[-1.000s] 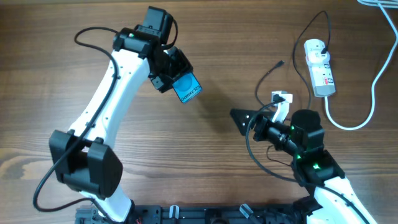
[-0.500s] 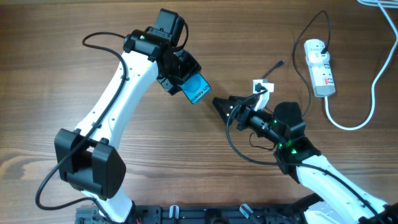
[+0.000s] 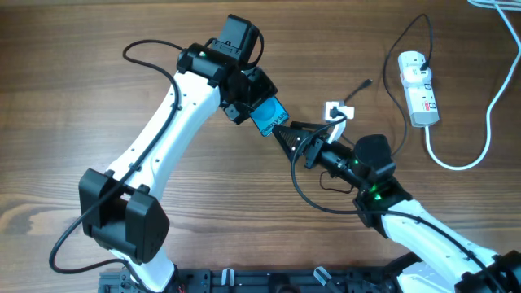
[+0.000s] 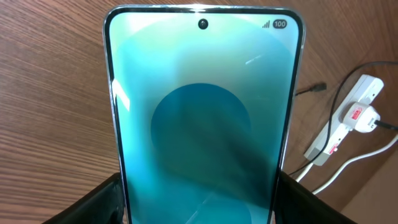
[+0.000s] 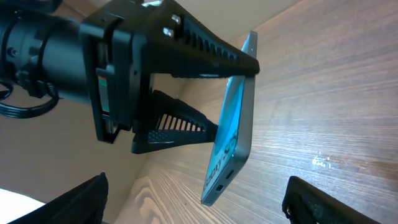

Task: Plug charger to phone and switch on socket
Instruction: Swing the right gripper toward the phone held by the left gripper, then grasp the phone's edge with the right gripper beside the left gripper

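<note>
My left gripper (image 3: 259, 102) is shut on the phone (image 3: 269, 117) and holds it above the table, teal screen up. In the left wrist view the phone (image 4: 202, 106) fills the frame, with a black finger (image 4: 93, 202) against each long edge. My right gripper (image 3: 286, 133) is open just right of the phone and holds nothing. In the right wrist view the phone (image 5: 231, 140) stands edge-on, its port end hanging between my wide-apart fingers (image 5: 339, 202). The charger (image 3: 368, 83) lies loose on the table, running from the white socket (image 3: 418, 88); its plug tip (image 4: 318, 88) shows too.
A thick white power cord (image 3: 488, 114) loops down from the socket towards the right table edge. The socket (image 4: 348, 121) lies at the far right, with a plug in it. Both arms crowd the middle of the wooden table.
The left arm has carried the phone right towards the right gripper. The right arm has swung left and up until its fingers reach the phone's lower end.
</note>
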You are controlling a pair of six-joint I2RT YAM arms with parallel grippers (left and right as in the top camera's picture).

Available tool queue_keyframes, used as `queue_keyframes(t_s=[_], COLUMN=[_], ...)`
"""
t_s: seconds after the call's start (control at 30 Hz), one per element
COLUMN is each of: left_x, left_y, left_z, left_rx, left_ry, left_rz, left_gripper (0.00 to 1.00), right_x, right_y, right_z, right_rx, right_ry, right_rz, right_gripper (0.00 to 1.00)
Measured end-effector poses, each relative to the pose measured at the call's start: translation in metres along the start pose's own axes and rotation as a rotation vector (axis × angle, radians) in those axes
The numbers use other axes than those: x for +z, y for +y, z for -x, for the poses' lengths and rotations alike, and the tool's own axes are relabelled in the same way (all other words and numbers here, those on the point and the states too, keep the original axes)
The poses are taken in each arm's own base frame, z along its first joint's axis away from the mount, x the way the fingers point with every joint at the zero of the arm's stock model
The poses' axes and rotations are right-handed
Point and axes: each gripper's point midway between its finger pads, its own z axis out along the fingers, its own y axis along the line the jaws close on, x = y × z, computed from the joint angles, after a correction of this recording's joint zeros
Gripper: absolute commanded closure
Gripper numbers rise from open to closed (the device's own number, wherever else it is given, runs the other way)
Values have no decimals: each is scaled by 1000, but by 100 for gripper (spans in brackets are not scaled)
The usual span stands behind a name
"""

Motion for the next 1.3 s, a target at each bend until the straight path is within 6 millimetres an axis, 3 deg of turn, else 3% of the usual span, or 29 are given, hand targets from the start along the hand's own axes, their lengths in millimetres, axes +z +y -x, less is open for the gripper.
queue_keyframes(t_s=[0.23, 0.33, 0.57, 0.97, 1.3], left_x=[2, 3, 5, 9, 9], left_y=[-7, -11, -17, -32, -33], left_z=[-6, -14, -25, -51, -54], left_rx=[5, 7, 4, -6, -11], left_ry=[0, 13, 28, 65, 70], left_rz=[-12, -19, -26, -52, -52], left_gripper=[55, 55, 55, 55, 55], right_x=[5, 6, 5, 4, 4], right_y=[-8, -12, -23, -28, -29], right_z=[-3, -2, 10, 15, 16], right_rx=[20, 49, 143, 219, 230], right_ry=[6, -7, -79, -117, -127], right_rz=[-9, -28, -81, -103, -109], right_gripper=[21, 33, 35, 52, 64])
